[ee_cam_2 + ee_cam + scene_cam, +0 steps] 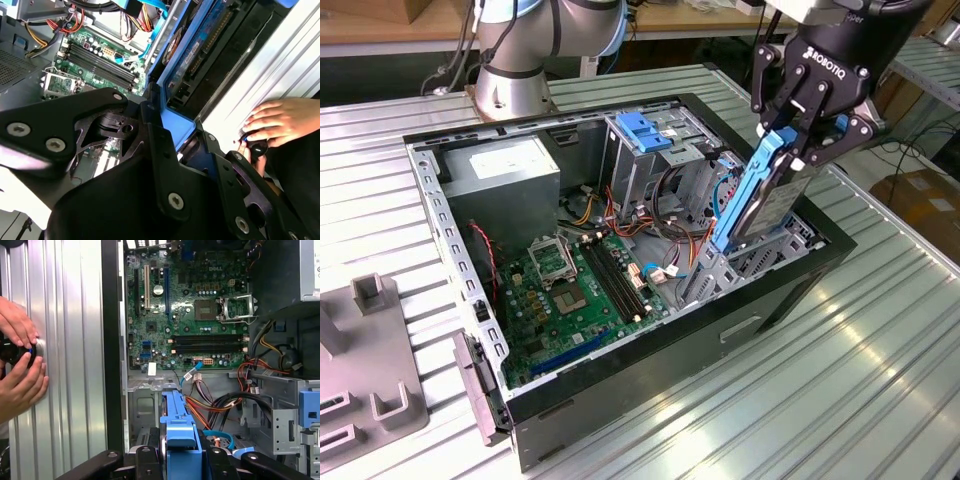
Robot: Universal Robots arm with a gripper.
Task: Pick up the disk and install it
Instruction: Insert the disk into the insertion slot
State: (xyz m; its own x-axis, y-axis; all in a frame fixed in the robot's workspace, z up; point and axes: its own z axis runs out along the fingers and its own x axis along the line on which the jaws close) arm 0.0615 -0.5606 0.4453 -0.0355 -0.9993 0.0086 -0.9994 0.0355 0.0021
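We find the pincer [788, 150] closed on the upper end of the disk [760, 205], clamping its blue carrier rail. The disk stands steeply tilted, with its lower end inside the open computer case [650, 395], at the drive bay [765, 262] on the exterior view's right, beside the motherboard [575, 290]. We judge that gripping the top end leaves the lower end free to enter the bay. A person's hands [20, 385] rest on the table [75, 340], apart from the case.
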